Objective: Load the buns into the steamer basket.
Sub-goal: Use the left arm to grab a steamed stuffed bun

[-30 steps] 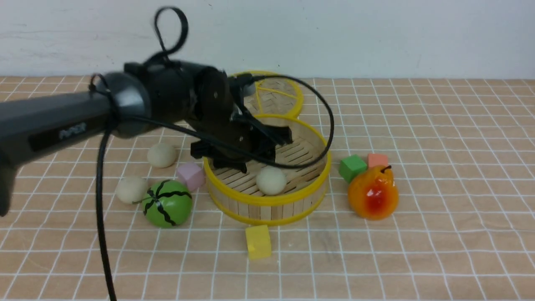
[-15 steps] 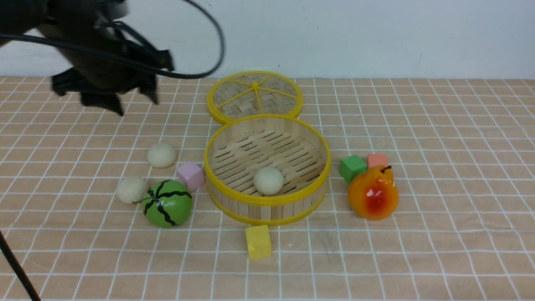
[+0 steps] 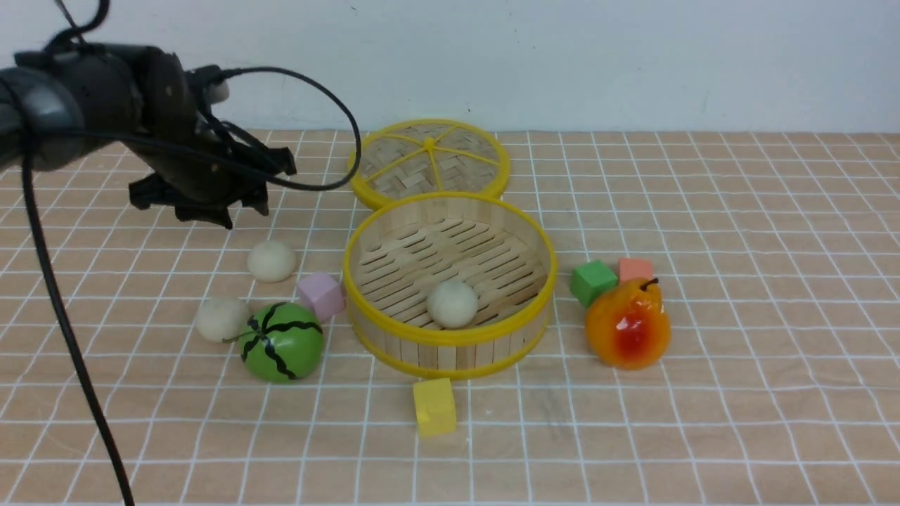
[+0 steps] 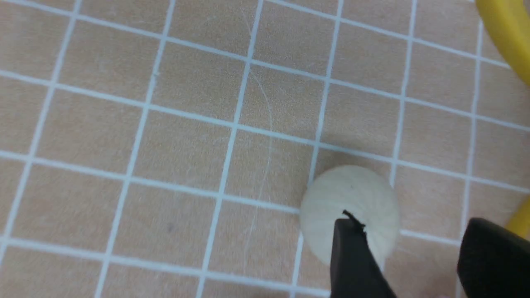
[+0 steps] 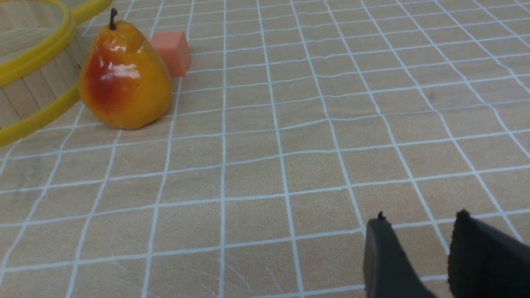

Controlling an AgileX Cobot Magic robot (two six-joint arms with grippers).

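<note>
The steamer basket (image 3: 450, 349), round bamboo with yellow rims, stands mid-table with one cream-white bun (image 3: 452, 303) on its slatted floor. Two more buns lie on the cloth to its left, one farther back (image 3: 271, 261) and one nearer (image 3: 221, 318). My left gripper (image 3: 211, 207) hangs open above and just behind the farther bun. In the left wrist view that bun (image 4: 350, 198) sits partly behind one finger (image 4: 352, 260), outside the gap, and the gripper (image 4: 414, 227) holds nothing. My right gripper (image 5: 420, 217) shows only in its wrist view, fingers apart over bare cloth.
A green watermelon toy (image 3: 281, 342) and a pink cube (image 3: 320, 295) crowd the two loose buns. The woven lid (image 3: 429, 158) lies behind the basket. A yellow cube (image 3: 434, 406) is in front, and a pear (image 3: 627, 323), green cube (image 3: 593, 281) and orange cube (image 3: 635, 268) sit at the right.
My left arm has left the basket, swung up and to the left, then come down over the farther loose bun. The bun in the basket stays where it lay.
</note>
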